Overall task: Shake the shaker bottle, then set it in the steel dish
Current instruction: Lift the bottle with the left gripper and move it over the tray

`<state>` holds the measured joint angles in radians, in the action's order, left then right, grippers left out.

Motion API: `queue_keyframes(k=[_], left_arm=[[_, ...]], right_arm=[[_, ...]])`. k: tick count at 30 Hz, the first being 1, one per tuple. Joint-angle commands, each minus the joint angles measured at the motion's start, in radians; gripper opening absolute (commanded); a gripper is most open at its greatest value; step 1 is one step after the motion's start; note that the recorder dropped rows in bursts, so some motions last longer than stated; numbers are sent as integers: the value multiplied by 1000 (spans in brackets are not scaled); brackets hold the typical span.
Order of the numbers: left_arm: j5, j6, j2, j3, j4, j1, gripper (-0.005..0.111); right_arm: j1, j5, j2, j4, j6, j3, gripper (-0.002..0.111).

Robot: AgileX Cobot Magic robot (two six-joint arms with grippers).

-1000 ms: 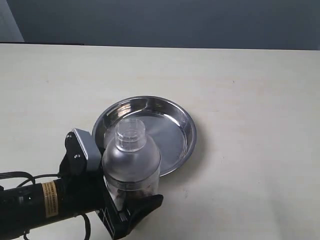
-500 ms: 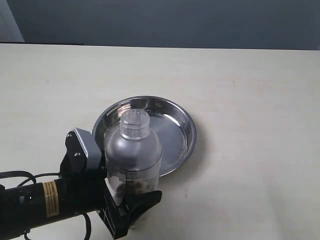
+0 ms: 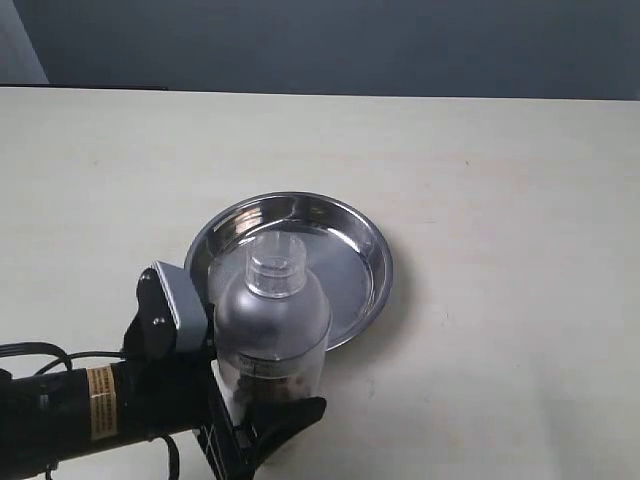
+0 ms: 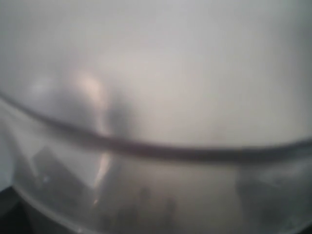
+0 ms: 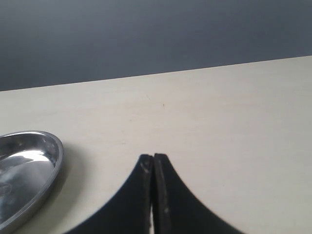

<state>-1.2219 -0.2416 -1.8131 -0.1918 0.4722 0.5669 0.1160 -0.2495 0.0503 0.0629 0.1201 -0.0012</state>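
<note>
The clear frosted shaker bottle [image 3: 272,330] is held upright above the table, its small round cap toward the camera and brownish grains low inside. My left gripper [image 3: 262,405] is shut on its lower body, coming in from the lower left. The bottle overlaps the near-left rim of the steel dish [image 3: 350,262] in the exterior view. The left wrist view is filled by the blurred frosted wall of the shaker bottle [image 4: 156,97]. My right gripper [image 5: 153,158] is shut on nothing, hovering over bare table, with the steel dish [image 5: 34,161] off to one side; it does not show in the exterior view.
The pale beige table [image 3: 500,180] stretches all round the dish, with a dark wall behind its far edge. My left arm's black body with a yellow label [image 3: 100,415] lies along the lower left corner.
The bottle and my left gripper have shifted slightly to the right and down in the exterior view, and the bottle's tilt has changed. The dish has not moved.
</note>
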Motion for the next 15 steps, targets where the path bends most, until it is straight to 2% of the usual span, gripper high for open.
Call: queue_keyframes(k=[1,5,8,10,12,14,15], left_arm=[[1,-41,28,1,61,0,0],[1,-69,121,1,87,0,0],[1,-69,237,-3,-9,0,0],[1,-69,335,-24,-129,0,0],[153,-19,422,-66,-271,0,0],[368,183,492,-136,-555,0,0],[421,286,505,-167,-707,-7,0]], right_arm=[[2,12,4,-1,-4,1,-1],[2,12,4,-1,-4,1,-1],[2,14,4,-1,-4,1,-1],[2,15,4,-1,-4,1,-1],[2,15,4,-1,-4,1,-1],[2,15,4,-1,-4,1,-1],[2,15,4,-1,-4,1,-1]])
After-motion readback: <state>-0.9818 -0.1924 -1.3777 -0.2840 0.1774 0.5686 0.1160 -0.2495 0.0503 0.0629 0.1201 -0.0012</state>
